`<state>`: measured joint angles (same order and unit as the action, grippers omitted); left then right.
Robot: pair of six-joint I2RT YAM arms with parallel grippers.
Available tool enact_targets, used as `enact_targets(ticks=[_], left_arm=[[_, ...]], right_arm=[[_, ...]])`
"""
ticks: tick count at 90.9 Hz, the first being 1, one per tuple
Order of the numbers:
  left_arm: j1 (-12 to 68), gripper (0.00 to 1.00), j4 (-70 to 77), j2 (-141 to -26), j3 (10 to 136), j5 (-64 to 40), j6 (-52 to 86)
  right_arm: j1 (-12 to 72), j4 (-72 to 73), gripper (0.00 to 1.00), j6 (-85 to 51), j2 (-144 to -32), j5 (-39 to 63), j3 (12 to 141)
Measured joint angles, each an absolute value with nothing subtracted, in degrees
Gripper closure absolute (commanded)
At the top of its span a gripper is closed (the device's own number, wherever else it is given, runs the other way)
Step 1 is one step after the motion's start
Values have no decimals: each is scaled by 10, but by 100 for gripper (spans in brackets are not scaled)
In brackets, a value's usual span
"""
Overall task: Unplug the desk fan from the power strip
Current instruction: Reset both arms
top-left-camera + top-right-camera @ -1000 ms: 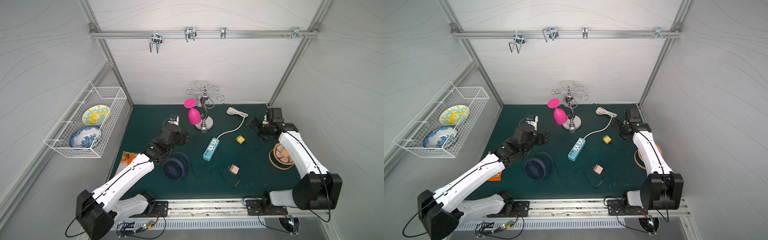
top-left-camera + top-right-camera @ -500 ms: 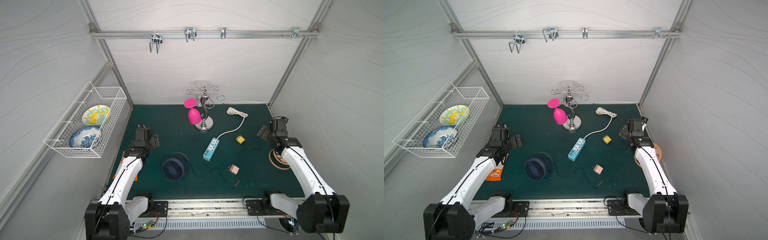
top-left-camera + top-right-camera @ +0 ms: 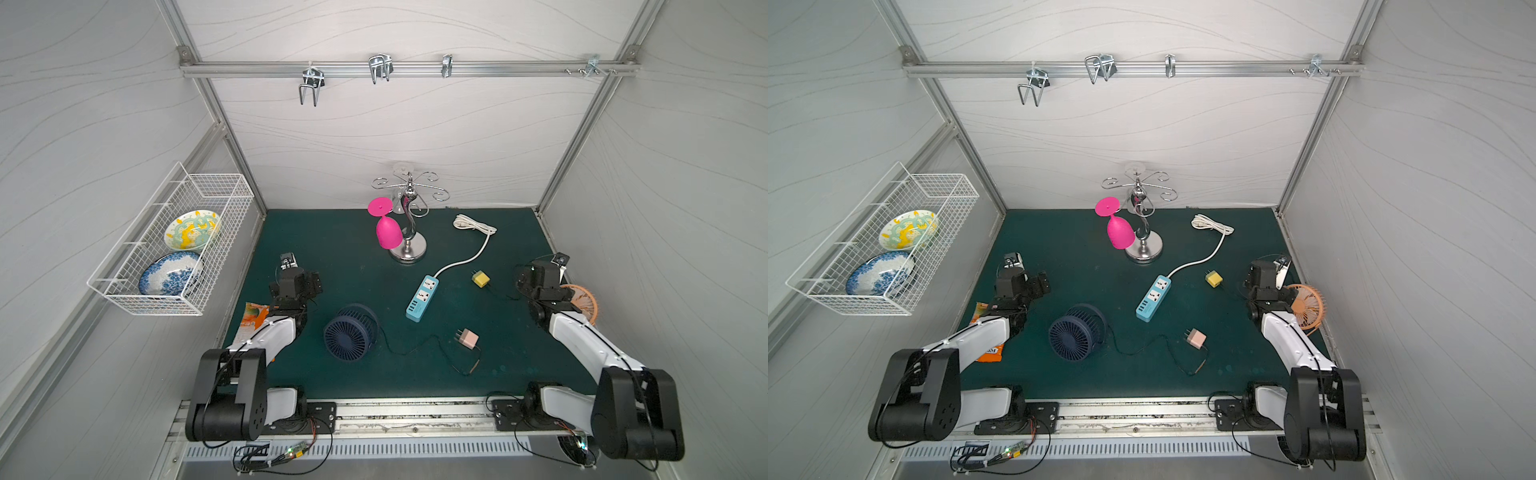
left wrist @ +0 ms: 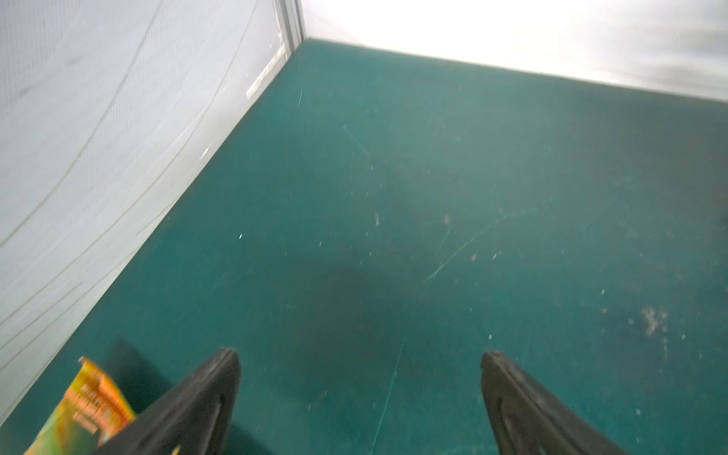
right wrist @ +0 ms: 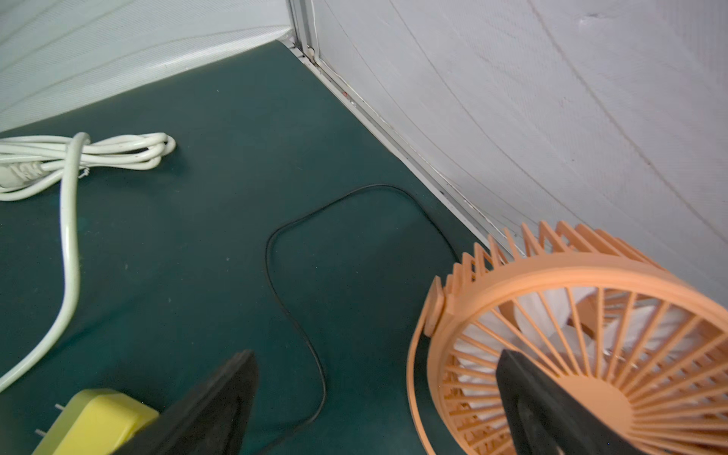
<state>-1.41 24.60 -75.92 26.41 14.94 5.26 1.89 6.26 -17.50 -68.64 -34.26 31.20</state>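
Broadly, the green surface [image 3: 332, 249] fills the floor of the white-walled cell, with both arms folded back close to its side edges. The left end effector [image 4: 359, 358] hangs over bare mat near the left edge, its jaws spread wide and grasping nothing. The right end effector [image 5: 374, 362] hangs by the right edge, likewise released, one finger [image 5: 551, 413] showing in front of the orange desk fan's grille in the right wrist view. A white wire basket [image 3: 220, 191] is mounted on the left wall and holds a yellow-green plate [image 3: 192, 228] and a blue plate [image 3: 170, 274]. At the middle of the far edge stands a chrome glass stand [image 3: 409, 249] with a pink goblet [image 3: 388, 232] hung upside down from it. The navy desk fan [image 3: 351, 332] sits left of centre toward the near edge. The orange desk fan [image 3: 584, 303] sits against the right edge, partly hidden by the right arm in both top views. The power strip [image 3: 422, 299] lies flat near the middle of the surface, socket face up, angled toward the far right corner. Its white cord [image 3: 465, 259] runs to a bundled coil near the far edge. A snack packet [image 3: 253, 318] lies at the left edge, partly under the left arm. A thin black cable [image 3: 411, 349] trails from the navy fan to a pink adapter [image 3: 468, 338], which lies on the mat near the strip's near end without touching it. A yellow adapter [image 3: 480, 279] lies just right of the strip, also apart from it.
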Motion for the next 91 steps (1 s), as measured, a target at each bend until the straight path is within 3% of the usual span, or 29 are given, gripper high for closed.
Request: enact_targets(ticks=[29,47,69,91], left_arm=[[-14,0,423,-864,220,108,32],[-11,0,449,-891,221,93,21],[-11,0,460,-891,223,91,18],[-6,0,464,-891,223,94,16]], right_arm=[[19,271,1,-151,-754,-308,229],[11,387,1,-130,-804,-273,202],[26,438,1,-71,-882,-203,237],[27,448,1,-61,-887,-189,236]])
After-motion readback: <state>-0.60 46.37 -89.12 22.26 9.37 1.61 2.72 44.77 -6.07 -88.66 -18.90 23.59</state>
